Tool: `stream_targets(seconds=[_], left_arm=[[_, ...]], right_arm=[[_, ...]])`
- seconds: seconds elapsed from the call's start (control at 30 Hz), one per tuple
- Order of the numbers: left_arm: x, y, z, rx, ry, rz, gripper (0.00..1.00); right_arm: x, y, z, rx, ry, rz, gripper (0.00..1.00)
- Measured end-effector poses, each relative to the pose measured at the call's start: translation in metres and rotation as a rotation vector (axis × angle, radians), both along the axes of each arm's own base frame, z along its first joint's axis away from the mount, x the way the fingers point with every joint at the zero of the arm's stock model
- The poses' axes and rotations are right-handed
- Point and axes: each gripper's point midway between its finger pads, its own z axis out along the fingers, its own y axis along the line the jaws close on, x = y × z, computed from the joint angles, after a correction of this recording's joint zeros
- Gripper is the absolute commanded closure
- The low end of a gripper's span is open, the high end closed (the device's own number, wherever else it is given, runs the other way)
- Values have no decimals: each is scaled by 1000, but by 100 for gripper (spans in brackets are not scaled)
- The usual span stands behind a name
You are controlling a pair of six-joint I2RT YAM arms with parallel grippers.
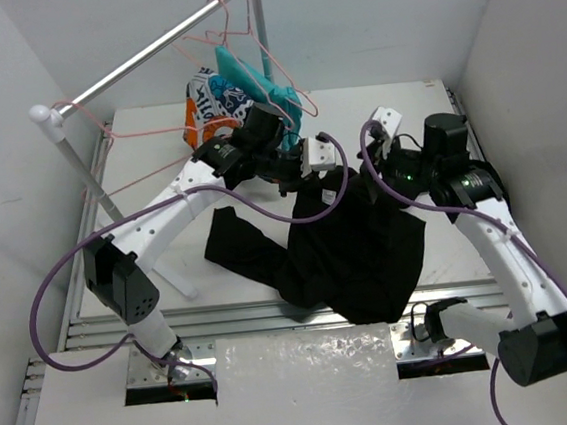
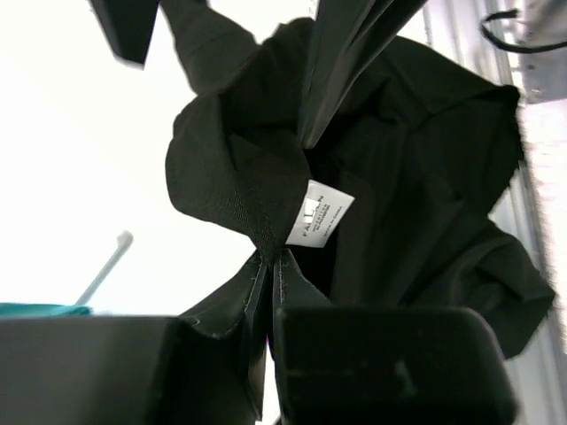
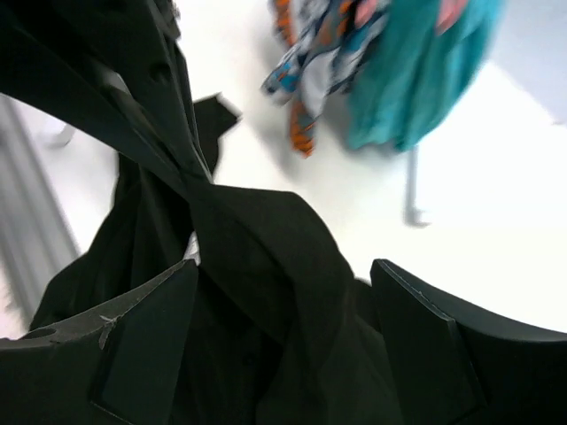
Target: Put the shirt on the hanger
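The black shirt (image 1: 352, 246) hangs bunched between my two grippers above the table, its lower part draped over the front rail. My left gripper (image 1: 300, 171) is shut on the collar; in the left wrist view the gripper (image 2: 270, 258) pinches the fabric just below the white label (image 2: 319, 212). My right gripper (image 1: 368, 169) is beside it; in the right wrist view the gripper (image 3: 283, 297) is open with a fold of the shirt (image 3: 266, 257) lying between the fingers (image 3: 146, 332). Pink wire hangers (image 1: 150, 133) hang on the rail, away from both grippers.
A metal clothes rail (image 1: 148, 55) on white posts crosses the back left. An orange, navy and white patterned garment (image 1: 214, 97) and a teal garment (image 1: 250, 75) hang from it behind the left gripper; both show in the right wrist view (image 3: 310, 62) (image 3: 416, 80).
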Motion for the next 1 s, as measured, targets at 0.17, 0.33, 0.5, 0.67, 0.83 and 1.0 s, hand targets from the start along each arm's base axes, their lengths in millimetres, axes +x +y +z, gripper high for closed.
stream_targets(seconds=[0.17,0.33,0.5,0.67,0.83,1.0], left_arm=[[-7,2,-13,15,43,-11,99],[-13,7,-38,55,89,-8,100],[-17,6,-39,46,104,-24,100],[-17,6,-39,47,105,-23,96],[-13,5,-38,40,127,25,64],[-3,8,-55,22,214,180,64]], right_arm=[[0,9,-34,17,94,48,20],[-8,7,-83,21,196,12,24],[-7,7,-102,26,252,-4,41],[-9,11,-124,53,311,-36,90],[-1,1,-131,80,398,-191,100],[15,-15,-115,138,406,-394,100]])
